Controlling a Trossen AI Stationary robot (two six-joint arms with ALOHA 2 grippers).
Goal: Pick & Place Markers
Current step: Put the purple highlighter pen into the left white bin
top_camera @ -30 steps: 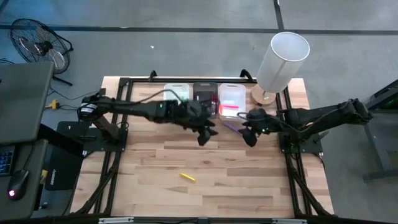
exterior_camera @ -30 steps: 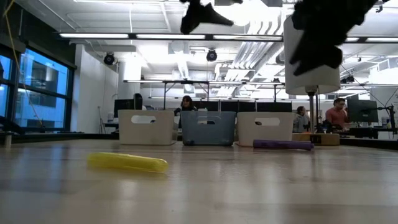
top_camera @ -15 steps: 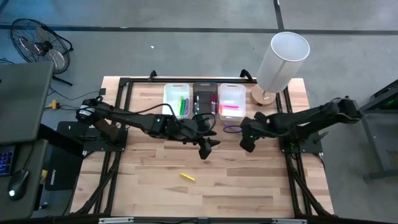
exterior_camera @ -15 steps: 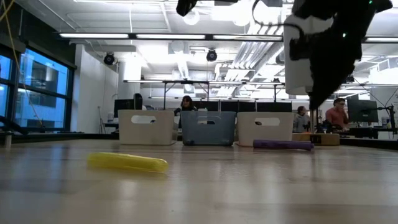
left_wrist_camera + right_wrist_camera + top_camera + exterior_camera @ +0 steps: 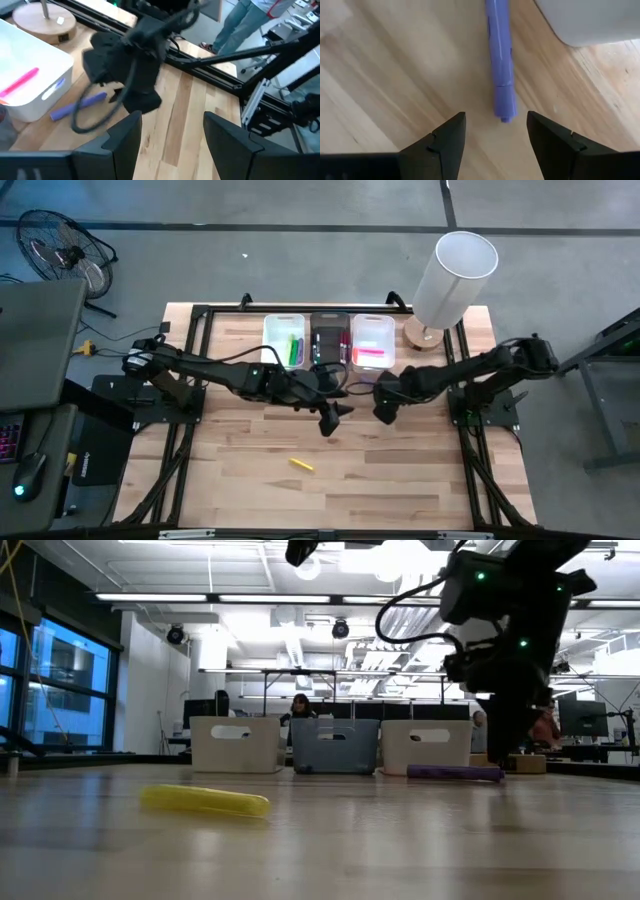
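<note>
Mostly done, by the look of it: several markers already lie in the three bins at the far edge of the table (image 5: 240, 480). The left white bin (image 5: 270, 325) holds green ones (image 5: 296, 348), the dark middle bin (image 5: 328, 320) a few red or dark ones that are too small to sort out, and the right white bin (image 5: 372, 326) pink ones (image 5: 368, 354). Two are left out on the wood.

One is the purple marker (image 5: 500, 65), lying flat just in front of the right bin, close to its wall but apart from it as far as the right wrist view shows. It is slim and round, with a seam where cap meets barrel, so it may roll if nudged. The right hand (image 5: 495, 134) hangs directly over it with its fingers spread to either side of the near end, not yet touching; I judge this to be the approach for the next pick.

The other is the yellow marker (image 5: 302, 465), alone well toward the near side of the table, away from both arms. It looks short, glossy and rounded at the ends.

The left hand (image 5: 172, 132) sits mid-table in front of the dark bin, fingers spread, holding nothing.

A lamp (image 5: 450, 275) stands at the far right corner.
</note>
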